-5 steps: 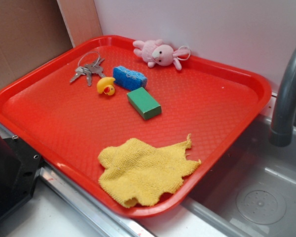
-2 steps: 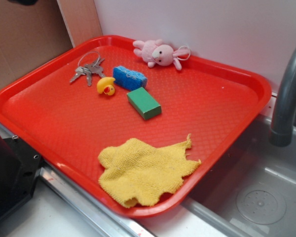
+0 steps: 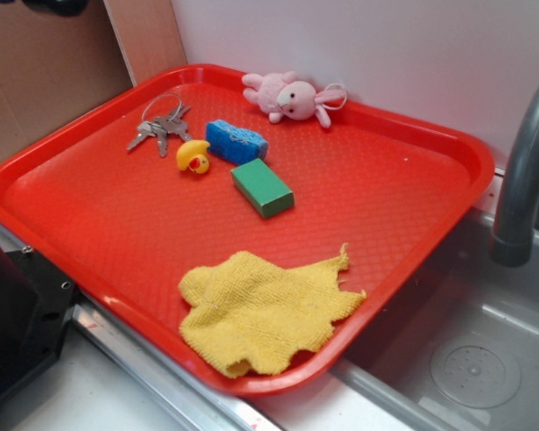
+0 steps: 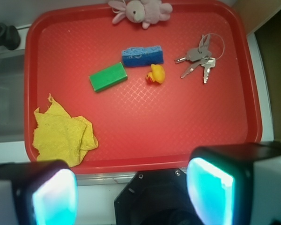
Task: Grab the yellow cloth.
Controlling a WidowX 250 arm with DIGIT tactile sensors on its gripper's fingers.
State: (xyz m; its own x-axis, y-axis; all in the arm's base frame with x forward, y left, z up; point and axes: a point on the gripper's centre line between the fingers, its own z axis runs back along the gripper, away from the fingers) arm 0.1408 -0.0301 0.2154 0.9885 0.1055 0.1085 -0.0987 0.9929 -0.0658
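Observation:
The yellow cloth [image 3: 262, 310] lies crumpled and flat on the near right corner of the red tray [image 3: 117, 224], its edge against the tray's rim. From the wrist it shows as the yellow cloth [image 4: 61, 136] at the left, near the tray's [image 4: 178, 122] lower rim. My gripper [image 4: 133, 197] hangs high above, over the tray's near edge and off to the cloth's side. Its two teal-padded fingers [image 4: 208, 192] stand wide apart with nothing between them. In the exterior view only a dark bit of the arm [image 3: 58, 5] shows at the top left edge.
On the tray lie a green block [image 3: 262, 187], a blue sponge [image 3: 236, 141], a small yellow duck [image 3: 194, 157], a bunch of keys [image 3: 160, 126] and a pink plush rabbit [image 3: 290, 97]. A grey faucet [image 3: 525, 171] and sink stand to the right; a black base [image 3: 18, 314] sits at the near left.
A dark part of the arm has come into view at the top left edge of the exterior view. Everything on the tray lies as before.

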